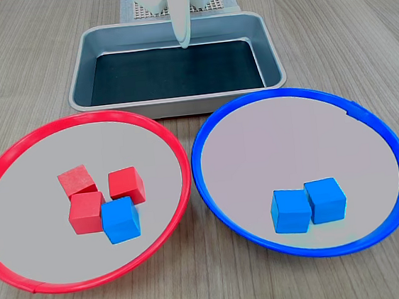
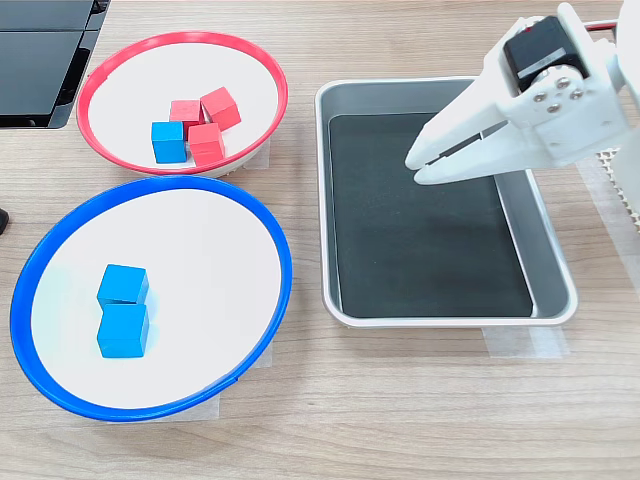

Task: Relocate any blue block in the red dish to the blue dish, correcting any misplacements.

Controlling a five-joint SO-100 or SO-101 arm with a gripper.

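Note:
One blue block [image 1: 120, 220] [image 2: 168, 141] lies in the red dish [image 1: 14, 151] [image 2: 250, 60] beside three red cubes [image 1: 90, 193] [image 2: 205, 120], touching them. Two more blue cubes [image 1: 309, 205] [image 2: 123, 310] rest side by side in the blue dish [image 1: 205, 131] [image 2: 270, 240]. My white gripper [image 1: 184, 42] [image 2: 417, 168] hangs over the metal tray, well away from both dishes. Its jaws are shut with nothing between them.
A rectangular metal tray [image 1: 82, 55] [image 2: 325, 200] with a dark bottom stands behind the dishes in the first exterior view, on a wooden table. A dark object [image 2: 40, 50] sits at the second exterior view's top left corner.

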